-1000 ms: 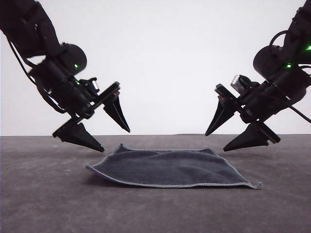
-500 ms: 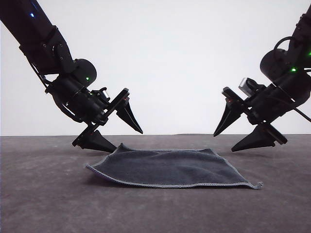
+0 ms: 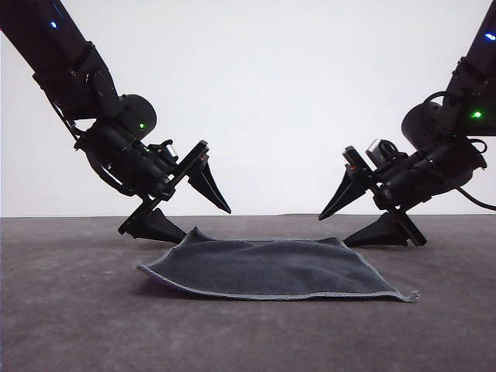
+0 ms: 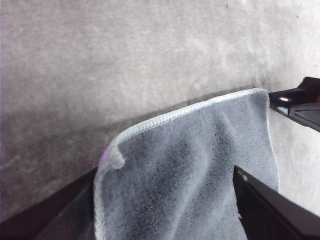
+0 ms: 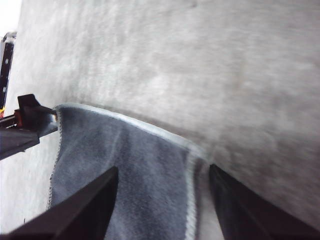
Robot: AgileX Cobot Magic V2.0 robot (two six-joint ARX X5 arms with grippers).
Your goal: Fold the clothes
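The cloth (image 3: 271, 267) lies flat on the grey counter (image 3: 77, 325), between our two arms, dark grey face up, its stitched hem running round the edge. In the left wrist view a sliver of purple shows under the curled corner, so the bright face is down.

We judge that we are at the very start of the fold: both grippers are reaching for the two far corners, and nothing is gripped yet. Our left gripper (image 3: 186, 218) has its fingers spread, the lower one down at the counter beside the far left corner, the upper one raised over the cloth. In the left wrist view that corner sits between the dark fingers (image 4: 270, 210). Our right gripper (image 3: 335, 231) is likewise spread wide, its lower finger at or close to the counter by the far right corner; in the right wrist view the hemmed corner lies between its fingers (image 5: 85, 210).

Next, we think, each lower finger must slip under its corner and the fingers pinch the hem. Whether the lower fingers are already under the fabric we cannot tell. Then both corners should rise together and come toward the near edge, kept level so the fold lands square.
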